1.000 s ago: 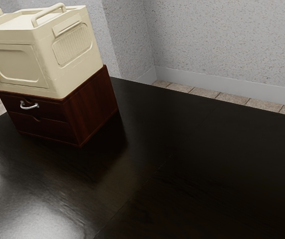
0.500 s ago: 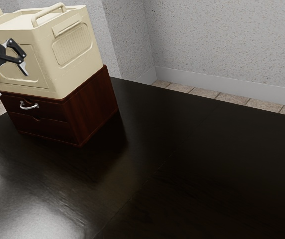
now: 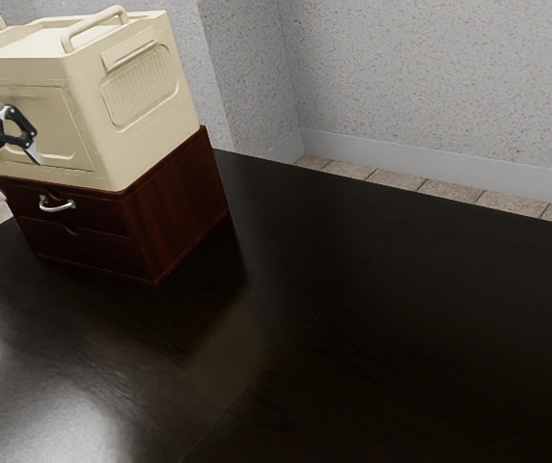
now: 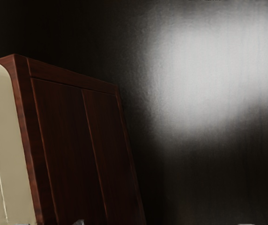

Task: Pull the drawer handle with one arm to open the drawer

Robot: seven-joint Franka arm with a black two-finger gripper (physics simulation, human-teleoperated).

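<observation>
“Black bench (image 3: 353, 309), cream box (image 3: 151, 92), red-brown wooden cabinet (image 3: 177, 207) under the box: what's going to push back?”

“Probably not the cabinet; with the box on top, I'd expect enough weight to keep it planted. The upper drawer (image 3: 102, 217) is closed, above the lower drawer (image 3: 88, 250). If it's wood running on wood it may start stiff, so I'd give it a steady, straight pull.”

“And where do you take hold?”

“By the bright curved handle (image 3: 58, 206) on the upper drawer's front. It looks like metal: hard, smooth, maybe slippery, hardly fragile. I'd grip the middle of the bow; near one end, the drawer could skew and bind.”

“How does the hand stand?”

“The gripper (image 3: 20, 179) is by the exterior view's left edge, in front of the box and higher than the handle, tilted downward and toward the exterior view's right. Its wrist camera looks slantwise across the drawer fronts, with the bench behind.”

“Jaws?”

“Spread apart, nothing between them, clear of the handle. They'd want lowering and lining up with it before any squeeze”
</observation>
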